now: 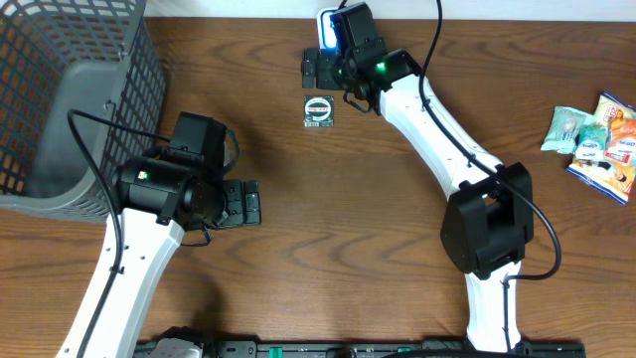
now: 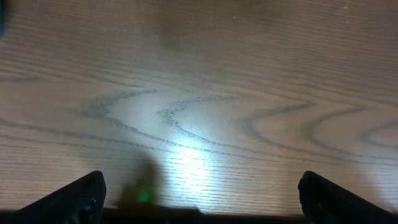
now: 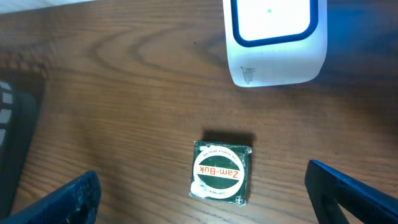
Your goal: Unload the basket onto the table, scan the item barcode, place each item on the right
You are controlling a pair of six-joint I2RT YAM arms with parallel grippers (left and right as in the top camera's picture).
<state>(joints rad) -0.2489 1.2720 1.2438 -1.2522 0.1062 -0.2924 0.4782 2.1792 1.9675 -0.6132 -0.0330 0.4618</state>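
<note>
Green square box [image 3: 220, 172] on woodgrain table [image 3: 112, 124]

Items on one wooden desk [image 1: 328, 199]:

- one grey mesh basket [image 1: 70, 99]
- one white scanner [image 3: 273, 56] with a blue rim
- one small green box [image 3: 221, 172] labelled Zam-Buk
- one cluster of snack packets [image 1: 593, 144], at least three; they overlap, so the exact count cannot be told

Two robot arms [image 1: 437, 124] each carry one hand, making two hands: the left hand [image 1: 253, 203] and the right hand [image 1: 320, 70].

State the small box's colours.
Dark green box, white round label with an orange band; clearest in the right wrist view.
</note>
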